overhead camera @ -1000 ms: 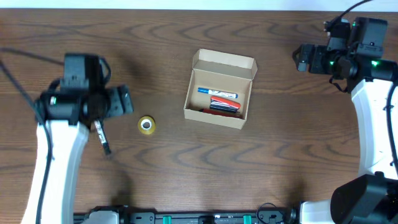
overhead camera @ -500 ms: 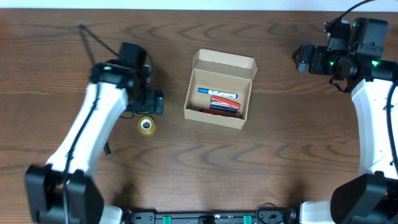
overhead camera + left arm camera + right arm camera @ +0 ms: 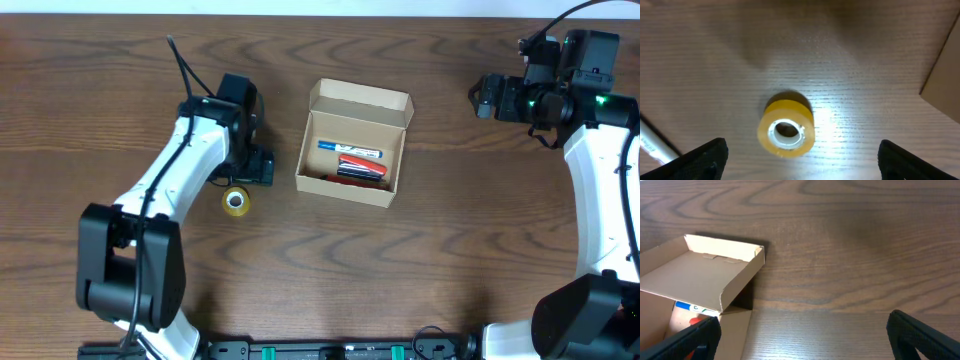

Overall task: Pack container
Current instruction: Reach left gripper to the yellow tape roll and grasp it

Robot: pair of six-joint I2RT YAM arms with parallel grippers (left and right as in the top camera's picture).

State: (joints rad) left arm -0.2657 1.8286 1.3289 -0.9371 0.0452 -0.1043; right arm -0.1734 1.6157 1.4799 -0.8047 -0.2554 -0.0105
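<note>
The container (image 3: 352, 145) is a tan cardboard box at the table's middle, its flap lid open at the far side. Blue-white and red markers (image 3: 355, 160) lie inside it. A yellow tape roll (image 3: 236, 201) lies flat on the table left of the box. My left gripper (image 3: 252, 168) is open and empty, just beyond the roll. In the left wrist view the roll (image 3: 786, 131) sits between and ahead of the open fingers (image 3: 802, 162). My right gripper (image 3: 487, 95) is open and empty at the far right, apart from the box (image 3: 700, 275).
A white marker (image 3: 652, 142) lies on the table left of the tape roll in the left wrist view; in the overhead view the left arm hides it. The box's corner (image 3: 945, 75) shows at the right of the left wrist view.
My left arm has swung from the far left of the table toward the box and now hovers by the tape roll. The right arm, box and roll have not moved.
</note>
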